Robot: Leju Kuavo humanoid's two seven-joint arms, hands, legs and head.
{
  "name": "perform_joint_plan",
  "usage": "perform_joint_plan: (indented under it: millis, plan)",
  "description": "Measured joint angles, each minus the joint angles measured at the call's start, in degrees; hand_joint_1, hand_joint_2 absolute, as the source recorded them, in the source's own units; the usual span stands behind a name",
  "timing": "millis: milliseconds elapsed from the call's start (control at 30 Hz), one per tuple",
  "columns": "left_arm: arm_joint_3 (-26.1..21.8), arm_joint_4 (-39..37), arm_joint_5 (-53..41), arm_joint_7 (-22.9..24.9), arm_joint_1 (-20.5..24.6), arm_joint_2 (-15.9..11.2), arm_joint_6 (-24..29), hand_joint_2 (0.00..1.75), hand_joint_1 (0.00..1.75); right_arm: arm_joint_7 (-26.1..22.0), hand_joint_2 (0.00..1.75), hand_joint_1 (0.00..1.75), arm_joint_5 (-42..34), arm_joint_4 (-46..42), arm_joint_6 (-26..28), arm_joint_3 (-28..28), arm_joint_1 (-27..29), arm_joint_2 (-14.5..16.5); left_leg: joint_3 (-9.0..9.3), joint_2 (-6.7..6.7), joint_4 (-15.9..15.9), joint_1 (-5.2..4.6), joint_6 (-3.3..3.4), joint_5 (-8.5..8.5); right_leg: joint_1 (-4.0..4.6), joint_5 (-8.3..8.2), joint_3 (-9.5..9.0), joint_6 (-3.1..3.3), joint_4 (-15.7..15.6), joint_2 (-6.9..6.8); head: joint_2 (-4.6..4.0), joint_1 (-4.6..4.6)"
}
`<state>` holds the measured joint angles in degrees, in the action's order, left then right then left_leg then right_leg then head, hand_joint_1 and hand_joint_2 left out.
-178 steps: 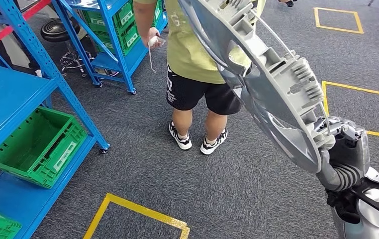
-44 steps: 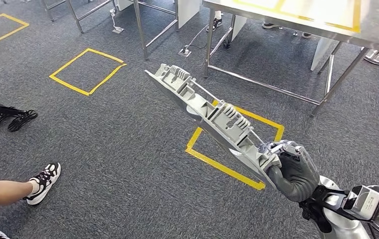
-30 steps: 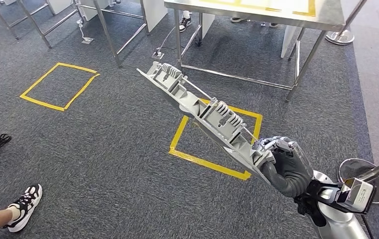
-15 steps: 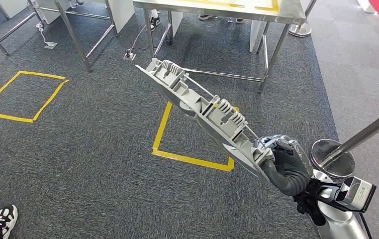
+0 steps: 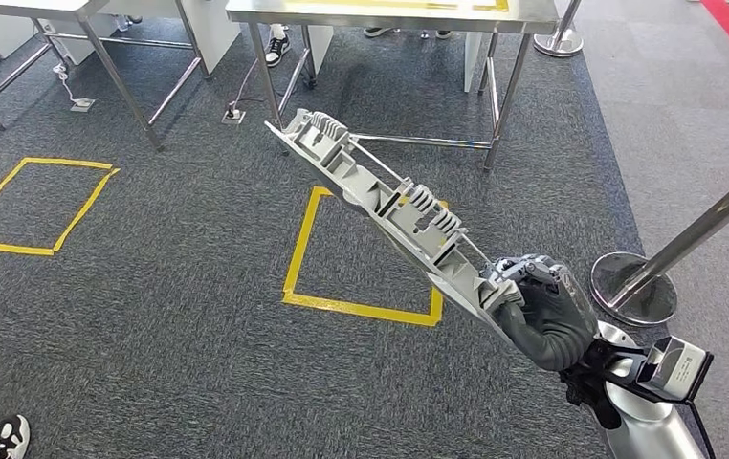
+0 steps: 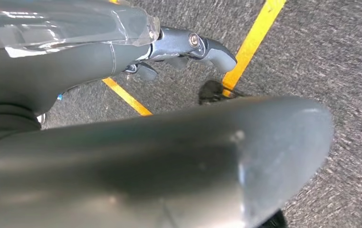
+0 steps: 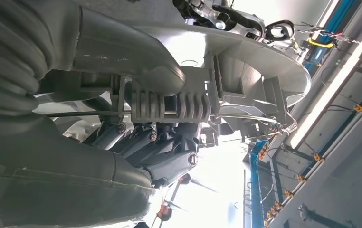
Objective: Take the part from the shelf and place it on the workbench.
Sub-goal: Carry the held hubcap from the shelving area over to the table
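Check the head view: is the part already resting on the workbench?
No: the right hand holds the grey part in the air above the carpet, short of the steel workbench.

Grey carpet floor (image 5: 150, 335) carried yellow tape squares (image 5: 361, 306), a stanchion base (image 5: 633, 287) and a floor socket (image 5: 233, 117). Steel bench (image 5: 380, 11) stood on it, legs on carpet.

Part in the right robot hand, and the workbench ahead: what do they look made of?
Part: looks like moulded grey plastic, matte, judging by its ribs, clips and thin walls; a thin metal-looking rod runs along it. Held by the right robot hand.
Workbench: probably stainless steel, brushed and shiny, given the reflective top and bare metal legs.
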<state>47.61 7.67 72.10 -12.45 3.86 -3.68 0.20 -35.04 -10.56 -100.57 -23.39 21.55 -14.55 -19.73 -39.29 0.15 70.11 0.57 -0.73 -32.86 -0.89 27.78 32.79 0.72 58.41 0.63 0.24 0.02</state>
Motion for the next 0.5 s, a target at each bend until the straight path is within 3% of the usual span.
perform_joint_plan:
  millis: [67,133,267,333,400,433,467,500]
  plan:
    - [0.02,-0.02,0.06,-0.01,0.02,-0.08,0.0,0.0,0.0,0.0,1.75,1.75,-0.04,0.01,-0.04,-0.03,-0.07,0.03,3.66,-0.38,-8.2,-0.07,0.52,3.75,0.1,0.39,-0.43,-0.41,0.02,0.36,0.0,0.02]
    - [0.05,-0.04,0.16,-0.01,0.05,-0.15,-0.02,0.0,0.0,0.0,1.75,1.75,-0.11,0.01,-0.08,-0.12,-0.15,0.06,5.78,-0.7,-12.4,-0.29,1.0,4.74,0.22,0.61,-0.66,-1.0,0.03,0.66,0.0,0.05]
    - [0.11,-0.04,0.29,-0.02,0.07,-0.13,-0.04,0.0,0.0,0.0,1.75,1.75,-0.19,0.01,-0.13,-0.33,-0.2,0.07,6.75,-0.5,-12.91,-0.15,2.21,4.39,0.07,1.02,-0.08,-2.27,1.97,0.44,0.0,0.17]
    - [0.15,-0.04,0.33,-0.03,0.06,-0.14,-0.07,0.0,0.0,0.0,1.75,1.75,-0.21,0.01,-0.13,-0.46,-0.33,0.06,7.2,-0.43,-13.0,-0.04,2.72,4.14,0.0,3.56,2.86,-2.71,7.39,0.08,0.0,0.3]
    - [0.26,-0.04,0.37,-0.03,0.03,-0.13,-0.14,0.0,0.0,0.01,1.75,1.75,-0.24,0.02,-0.13,-0.54,-0.39,0.06,7.48,-0.35,-12.97,-0.08,2.94,3.73,-0.03,6.14,7.2,-3.03,14.56,0.02,0.0,0.31]
    - [0.36,-0.04,0.39,-0.03,0.01,-0.12,-0.16,0.0,0.0,0.02,1.75,1.75,-0.26,0.02,-0.13,-0.55,-0.38,0.06,7.75,-0.32,-12.97,-0.09,2.94,3.47,-0.03,6.29,8.64,-3.07,16.39,0.01,0.0,0.32]
    - [0.45,-0.04,0.4,-0.03,0.0,-0.1,-0.18,0.0,0.0,0.05,1.75,1.75,-0.27,0.03,-0.13,-0.57,-0.39,0.05,8.17,-0.3,-12.96,-0.08,2.87,3.14,-0.04,5.3,9.0,-3.01,16.05,-0.02,0.0,0.31]
    - [0.53,-0.04,0.42,-0.03,-0.01,-0.08,-0.19,0.0,0.0,0.08,1.75,1.75,-0.27,0.03,-0.13,-0.61,-0.39,0.04,8.74,-0.31,-12.96,-0.05,2.75,2.74,-0.05,3.24,8.21,-2.88,13.41,-0.11,0.0,0.32]
